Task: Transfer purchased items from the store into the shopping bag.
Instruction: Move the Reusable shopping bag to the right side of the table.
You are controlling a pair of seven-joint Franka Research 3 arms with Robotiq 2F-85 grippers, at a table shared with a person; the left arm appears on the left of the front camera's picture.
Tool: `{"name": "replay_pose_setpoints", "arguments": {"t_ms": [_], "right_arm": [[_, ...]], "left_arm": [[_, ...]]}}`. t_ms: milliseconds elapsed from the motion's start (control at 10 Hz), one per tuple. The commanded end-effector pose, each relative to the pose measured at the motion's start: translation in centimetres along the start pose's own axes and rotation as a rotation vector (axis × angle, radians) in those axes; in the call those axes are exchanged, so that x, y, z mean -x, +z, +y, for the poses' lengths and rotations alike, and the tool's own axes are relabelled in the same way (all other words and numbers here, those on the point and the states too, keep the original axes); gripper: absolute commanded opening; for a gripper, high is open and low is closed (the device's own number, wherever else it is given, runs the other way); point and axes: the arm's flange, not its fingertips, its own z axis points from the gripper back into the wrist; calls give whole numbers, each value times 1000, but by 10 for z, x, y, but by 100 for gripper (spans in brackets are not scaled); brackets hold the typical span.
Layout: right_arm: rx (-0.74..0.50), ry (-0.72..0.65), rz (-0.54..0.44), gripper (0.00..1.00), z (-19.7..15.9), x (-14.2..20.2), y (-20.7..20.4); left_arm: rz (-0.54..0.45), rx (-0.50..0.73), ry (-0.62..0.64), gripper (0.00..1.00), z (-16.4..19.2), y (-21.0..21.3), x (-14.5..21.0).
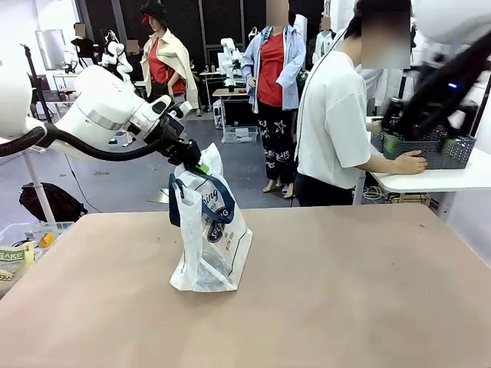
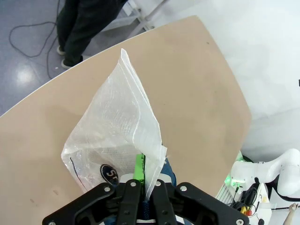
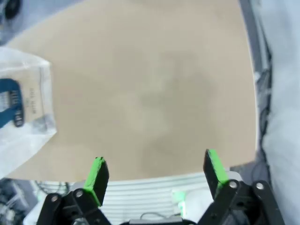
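Observation:
The shopping bag (image 1: 211, 238), whitish crinkly plastic with navy handles and a dark round logo, stands upright left of centre on the tan table (image 1: 345, 291). My left gripper (image 1: 196, 162) is shut on the bag's top edge and holds it up. In the left wrist view the bag (image 2: 112, 136) hangs below the closed left gripper (image 2: 143, 176), its plastic pinched between the green pads. My right gripper (image 3: 157, 173) is open with nothing between its fingers. In the front view the right gripper (image 1: 393, 140) is at the far right by a dark lattice basket (image 1: 441, 149). The bag (image 3: 21, 108) shows at the right wrist view's left edge.
The basket rests on a white side table (image 1: 445, 180) at the far right. A person in a white shirt (image 1: 334, 123) stands beside it with a hand (image 1: 410, 162) on the basket. A clear bin (image 1: 23, 245) with small items sits at the left edge.

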Motion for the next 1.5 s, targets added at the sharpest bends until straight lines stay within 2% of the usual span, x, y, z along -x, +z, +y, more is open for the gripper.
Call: {"name": "replay_pose_setpoints", "arguments": {"t_ms": [0, 200, 300, 500, 700, 1000, 1200, 1400], "right_arm": [[-102, -73, 49, 100, -23, 11, -21], [-222, -91, 40, 100, -38, 7, -46], [-71, -90, 62, 100, -42, 4, -24], [-71, -90, 62, 100, -42, 4, -24], [-71, -90, 62, 100, -42, 4, -24], [-71, -90, 62, 100, -42, 4, -24], [-71, -90, 62, 100, -42, 4, -24], [-71, -90, 62, 100, -42, 4, -24]], "left_arm": [[34, -43, 22, 0, -2, -6, 5], [41, -48, 23, 0, -4, -9, 1], [34, -51, 33, 0, -6, -8, -1], [25, -169, 7, 0, -19, 16, 0], [2, -204, 25, 0, -27, 52, 11], [-127, -326, 107, 0, -22, 123, 54], [-206, -432, 234, 0, -17, 181, 78], [-328, -505, 406, 0, 5, 240, 98]]}}
